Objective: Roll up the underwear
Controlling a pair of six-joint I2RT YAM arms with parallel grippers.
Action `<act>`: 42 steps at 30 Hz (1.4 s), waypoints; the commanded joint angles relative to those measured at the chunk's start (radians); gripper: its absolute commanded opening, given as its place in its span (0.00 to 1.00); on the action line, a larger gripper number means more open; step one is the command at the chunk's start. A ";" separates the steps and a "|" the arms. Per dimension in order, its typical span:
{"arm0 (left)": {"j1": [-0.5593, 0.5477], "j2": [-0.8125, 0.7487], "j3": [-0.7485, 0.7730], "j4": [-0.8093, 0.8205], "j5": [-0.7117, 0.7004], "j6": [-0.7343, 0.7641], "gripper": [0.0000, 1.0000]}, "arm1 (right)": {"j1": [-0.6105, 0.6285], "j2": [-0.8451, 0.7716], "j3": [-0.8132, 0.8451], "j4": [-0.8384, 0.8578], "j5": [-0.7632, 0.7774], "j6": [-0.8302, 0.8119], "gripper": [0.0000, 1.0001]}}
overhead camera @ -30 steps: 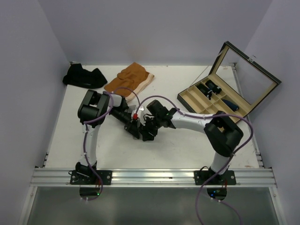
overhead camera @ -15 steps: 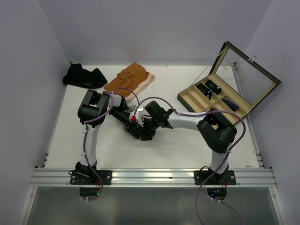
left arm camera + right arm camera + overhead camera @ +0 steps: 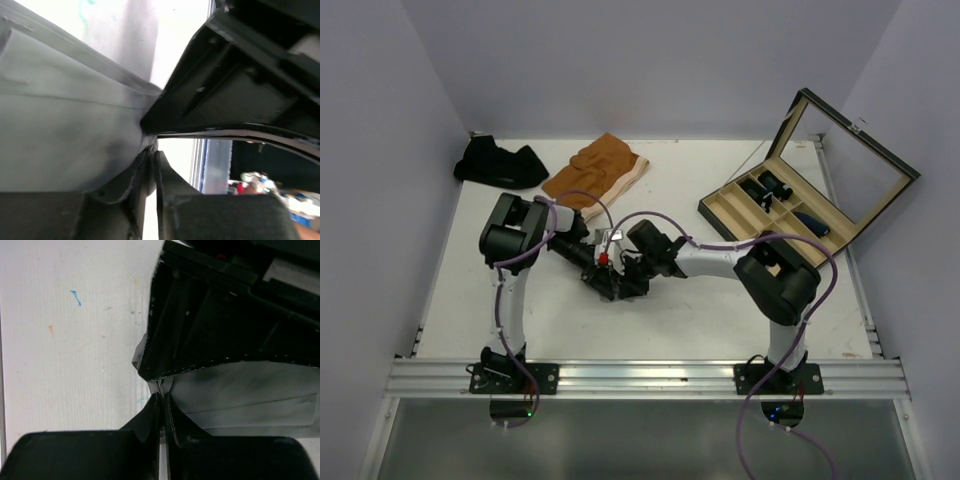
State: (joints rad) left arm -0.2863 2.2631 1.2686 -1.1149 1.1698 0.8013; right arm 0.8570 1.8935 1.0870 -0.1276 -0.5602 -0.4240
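Observation:
A light grey underwear fills the left of the left wrist view and shows as a grey fold in the right wrist view. Both grippers meet tip to tip mid-table. My left gripper has its fingers a thin slit apart, with a bunch of the grey cloth drawn into the tips. My right gripper is shut, pinching the edge of the same cloth. The gripper bodies hide the grey cloth from above. A rust-orange underwear and a black underwear lie flat at the back left.
An open wooden compartment box with its glass lid raised stands at the back right. Dark rolled pieces sit in its compartments. Purple cables loop over both arms. Side walls close in the table.
My right gripper has closed from open onto the grey cloth. The right arm has slid slightly left toward the left gripper, which sits about where it was.

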 commanded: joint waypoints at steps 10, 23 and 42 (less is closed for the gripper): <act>0.122 -0.751 -0.395 0.667 -0.237 -0.330 0.43 | -0.024 0.100 -0.042 -0.020 -0.279 0.246 0.00; 0.084 -1.293 -0.751 0.652 -0.464 0.105 0.42 | -0.147 0.358 0.063 0.068 -0.483 0.570 0.00; -0.398 -1.225 -0.876 0.898 -0.656 0.237 0.41 | -0.173 0.472 0.192 -0.078 -0.451 0.571 0.00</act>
State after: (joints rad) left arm -0.6640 1.0012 0.3958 -0.3065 0.5472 1.0351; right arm 0.7036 2.2711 1.2972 -0.2398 -1.2037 0.2581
